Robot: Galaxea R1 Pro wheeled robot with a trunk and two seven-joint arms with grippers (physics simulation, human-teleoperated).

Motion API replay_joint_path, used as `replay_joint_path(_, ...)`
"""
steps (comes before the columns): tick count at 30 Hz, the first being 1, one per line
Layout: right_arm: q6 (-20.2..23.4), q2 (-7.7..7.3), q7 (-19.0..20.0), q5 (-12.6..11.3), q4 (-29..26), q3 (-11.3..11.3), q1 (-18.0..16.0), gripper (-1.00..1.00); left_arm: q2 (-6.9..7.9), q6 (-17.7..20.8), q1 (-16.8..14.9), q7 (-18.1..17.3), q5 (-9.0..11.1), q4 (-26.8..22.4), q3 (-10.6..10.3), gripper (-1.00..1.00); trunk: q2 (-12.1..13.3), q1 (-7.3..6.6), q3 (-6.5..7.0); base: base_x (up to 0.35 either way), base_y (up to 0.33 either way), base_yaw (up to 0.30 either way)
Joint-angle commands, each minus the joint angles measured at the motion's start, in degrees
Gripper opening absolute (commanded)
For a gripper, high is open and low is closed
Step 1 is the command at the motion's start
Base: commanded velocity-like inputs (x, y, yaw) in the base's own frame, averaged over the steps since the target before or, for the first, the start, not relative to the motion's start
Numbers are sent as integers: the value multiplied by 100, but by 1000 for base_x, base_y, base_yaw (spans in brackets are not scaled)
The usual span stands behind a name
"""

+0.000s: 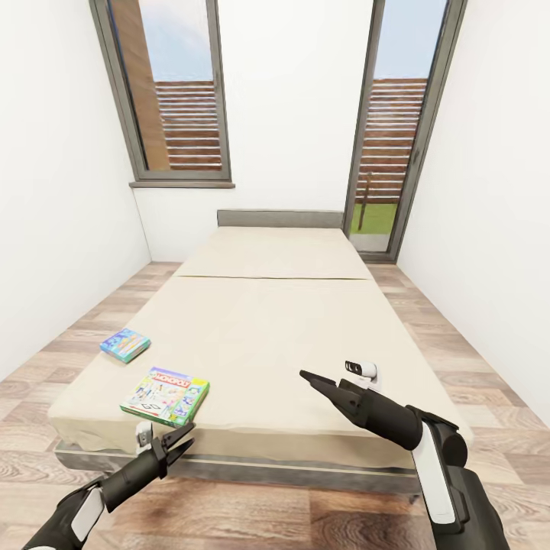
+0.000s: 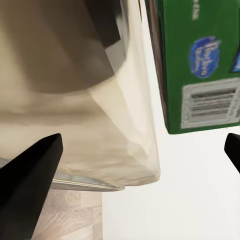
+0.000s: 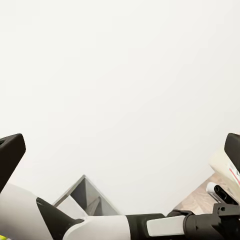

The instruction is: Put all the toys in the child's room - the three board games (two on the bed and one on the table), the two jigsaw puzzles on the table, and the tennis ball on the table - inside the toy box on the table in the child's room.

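Observation:
Two board games lie on the bed (image 1: pixel 275 321) near its front left corner: a blue one (image 1: pixel 124 344) and a green-edged one (image 1: pixel 165 396) with a pale busy cover. My left gripper (image 1: pixel 182 441) hovers open just in front of the green-edged game, below the mattress edge. In the left wrist view, the gripper (image 2: pixel 132 165) has its fingers spread wide, and the game's green side with a barcode (image 2: pixel 200 65) lies beyond them, apart from them. My right gripper (image 1: pixel 309 377) hangs open over the front right part of the mattress, and it (image 3: pixel 120 150) holds nothing.
The bed has a dark grey frame and headboard (image 1: pixel 279 218). White walls run close along both sides, with strips of wood floor (image 1: pixel 489 382) between. Tall dark-framed windows (image 1: pixel 172 92) stand in the far wall.

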Motion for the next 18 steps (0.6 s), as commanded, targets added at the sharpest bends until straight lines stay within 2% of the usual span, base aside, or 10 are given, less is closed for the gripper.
replay_joint_path(1,39,5,12,-6,0,-8,-4,100,-7,2,-119,-4,63,0,23,100,-2,-1,-4,0,-76,0)
replay_joint_path(18,39,7,11,-6,0,-8,-3,100,-9,-1,-119,-3,63,0,26,100,-2,-1,-4,0,-27,0)
